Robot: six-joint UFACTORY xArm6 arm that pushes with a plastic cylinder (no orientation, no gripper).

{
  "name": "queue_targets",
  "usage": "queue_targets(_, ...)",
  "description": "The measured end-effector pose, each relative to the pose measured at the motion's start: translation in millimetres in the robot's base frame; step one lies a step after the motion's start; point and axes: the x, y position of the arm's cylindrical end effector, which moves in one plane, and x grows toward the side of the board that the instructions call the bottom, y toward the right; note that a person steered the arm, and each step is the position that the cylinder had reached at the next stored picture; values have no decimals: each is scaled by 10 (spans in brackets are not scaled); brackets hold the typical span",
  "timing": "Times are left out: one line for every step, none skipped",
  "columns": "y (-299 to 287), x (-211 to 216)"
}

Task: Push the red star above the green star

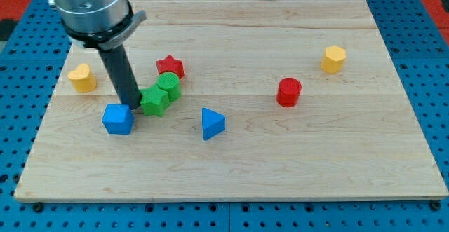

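You'll find my tip (135, 106) between the blue cube (117, 118) and the green star (155, 101), just beside both. There is no claw here, only the rod. The red star (170, 66) sits toward the view's top, touching the green cylinder (169, 85), which adjoins the green star on the surface (337, 155).

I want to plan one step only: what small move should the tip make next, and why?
Probably lift my tip away towards the view's top and stop: the red star already lies above the green star, with the green cylinder between them. My tip sits between the blue cube and the green star, so pushing risks shifting them.
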Motion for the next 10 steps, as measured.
queue_targets(120, -6)
queue_targets(-77, -275)
queue_targets(-182, -667)
queue_targets(-373, -962)
queue_targets(-155, -1130)
queue_targets(495, -1104)
queue_targets(948, -869)
queue_targets(830, -613)
queue_targets(923, -590)
queue_targets(1247, -504)
